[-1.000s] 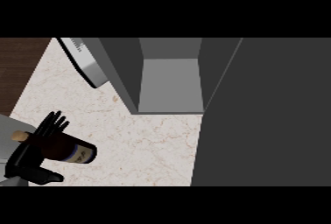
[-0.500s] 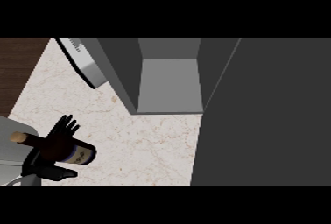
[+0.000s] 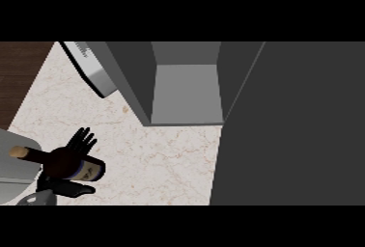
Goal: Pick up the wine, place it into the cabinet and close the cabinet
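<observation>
Still on the worktop (image 3: 164,159) at the lower left, well short of the cabinet (image 3: 187,91): wine (image 3: 68,162), a dark bottle with a pale cork end pointing left and a bluish label near its base, standing upright. Left hand (image 3: 71,159) open around the bottle's body, fingers showing above it toward the cabinet, thumb below. Right hand nowhere in view. Open cabinet up and to the right of the bottle, grey inside, its door (image 3: 89,67) swung out to the left and standing clear of the way between bottle and opening. Likely hazards on the way in: clipping that door's edge or the cabinet's left wall with the protruding neck, and a tilted bottle rolling or tipping once set down on the cabinet floor, leaving the door unable to shut.
</observation>
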Robot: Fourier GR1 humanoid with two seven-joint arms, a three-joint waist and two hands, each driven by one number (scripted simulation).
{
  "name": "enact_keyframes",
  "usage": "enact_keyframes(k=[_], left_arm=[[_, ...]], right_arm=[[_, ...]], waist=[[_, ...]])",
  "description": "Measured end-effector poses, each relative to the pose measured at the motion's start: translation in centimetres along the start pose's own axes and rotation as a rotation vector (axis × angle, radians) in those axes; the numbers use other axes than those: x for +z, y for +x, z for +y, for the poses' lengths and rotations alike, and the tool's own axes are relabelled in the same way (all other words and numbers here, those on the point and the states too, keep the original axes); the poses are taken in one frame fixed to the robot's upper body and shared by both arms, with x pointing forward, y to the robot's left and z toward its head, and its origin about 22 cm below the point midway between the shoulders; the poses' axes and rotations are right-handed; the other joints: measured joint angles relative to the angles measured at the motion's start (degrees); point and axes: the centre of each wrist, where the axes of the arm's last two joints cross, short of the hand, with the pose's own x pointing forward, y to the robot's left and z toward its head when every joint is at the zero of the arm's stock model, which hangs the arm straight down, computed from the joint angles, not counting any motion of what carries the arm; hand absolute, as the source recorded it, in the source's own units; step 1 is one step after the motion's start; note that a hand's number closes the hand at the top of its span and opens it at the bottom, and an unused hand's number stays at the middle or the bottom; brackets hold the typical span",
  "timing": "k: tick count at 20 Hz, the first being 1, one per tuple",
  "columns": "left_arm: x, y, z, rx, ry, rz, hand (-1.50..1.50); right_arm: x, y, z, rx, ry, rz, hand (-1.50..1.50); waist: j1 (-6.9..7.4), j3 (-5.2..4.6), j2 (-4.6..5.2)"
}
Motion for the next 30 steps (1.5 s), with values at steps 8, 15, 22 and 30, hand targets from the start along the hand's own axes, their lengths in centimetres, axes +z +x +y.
enact_keyframes(k=[8, 15, 22, 30], left_arm=[[-0.9, -0.1, -0.6, -0.008, -0.014, -0.029, -1.50], [-2.2, -0.7, -1.8, 0.024, 0.002, -0.069, 1.50], [-4.1, -0.4, -2.8, 0.086, -0.038, -0.055, 1.50], [-3.2, -2.6, -4.4, 0.144, 0.176, -0.143, 1.50]], right_arm=[[0.0, 0.2, -0.3, 0.008, -0.012, 0.005, -1.50], [0.1, -0.1, -0.3, 0.007, -0.006, 0.018, -1.50], [0.2, -0.1, -0.2, 0.001, -0.002, 0.031, -1.50], [0.7, -0.6, -0.7, 0.020, -0.010, 0.035, -1.50]], waist=[[0.17, 0.04, -0.06], [0.24, 0.11, -0.09], [0.36, 0.12, -0.14], [0.71, 0.15, -0.20]])
